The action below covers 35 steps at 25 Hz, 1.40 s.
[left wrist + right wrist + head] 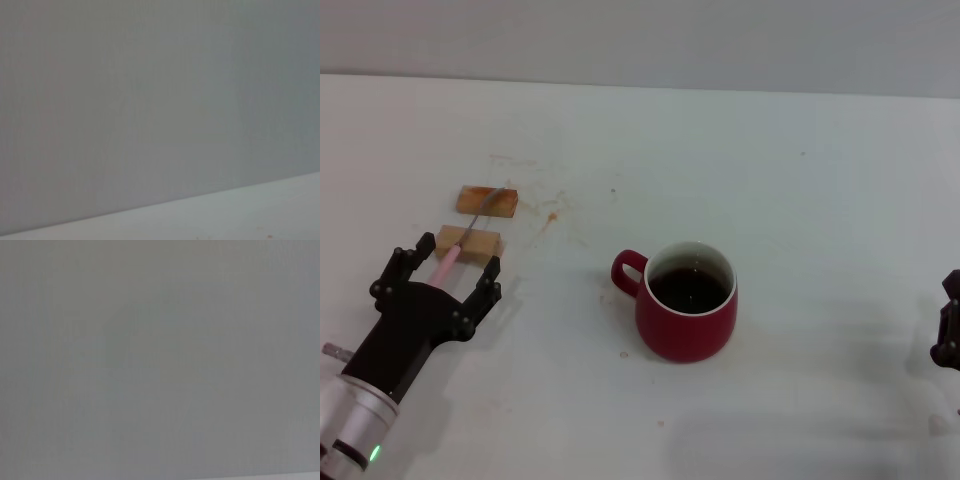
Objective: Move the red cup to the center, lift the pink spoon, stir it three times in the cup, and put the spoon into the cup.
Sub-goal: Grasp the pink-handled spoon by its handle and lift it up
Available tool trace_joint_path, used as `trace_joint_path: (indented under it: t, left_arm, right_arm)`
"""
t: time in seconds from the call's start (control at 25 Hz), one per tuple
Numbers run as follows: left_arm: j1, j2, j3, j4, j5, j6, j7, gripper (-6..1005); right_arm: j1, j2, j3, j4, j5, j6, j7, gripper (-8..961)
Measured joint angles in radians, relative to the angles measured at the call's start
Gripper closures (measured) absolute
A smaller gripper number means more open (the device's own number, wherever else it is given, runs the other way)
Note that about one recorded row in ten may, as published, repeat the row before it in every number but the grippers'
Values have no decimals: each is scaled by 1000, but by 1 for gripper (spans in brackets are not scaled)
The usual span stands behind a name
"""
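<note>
Two spread black fingers of left gripper (445, 268) straddling slim pale-pink-handled spoon (460, 245), long axis pointing away; right gripper (950, 325) far off, fingers unreadable.

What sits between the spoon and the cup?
Head view: only bare, faintly stained table between the spoon and the cup; the two wooden blocks lie under the spoon.

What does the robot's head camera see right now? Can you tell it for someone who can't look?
A red cup of dark liquid sits mid-table, handle toward the robot's left. At the left, the left gripper, jaws open, straddles the handle end of a pink spoon resting across two wooden blocks. The right gripper waits at the right edge.
</note>
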Motion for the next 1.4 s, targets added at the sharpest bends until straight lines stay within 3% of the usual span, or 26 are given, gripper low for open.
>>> trace_joint_path:
  t: [0.12, 1.4]
  left_arm:
    - [-9, 0, -2, 0, -2, -26, -2, 186]
    - [-6, -2, -15, -2, -50, -110, -25, 220]
  right_arm:
    - [0, 0, 0, 0, 0, 1, 0, 954]
    - [-3, -2, 0, -6, 0, 0, 0, 953]
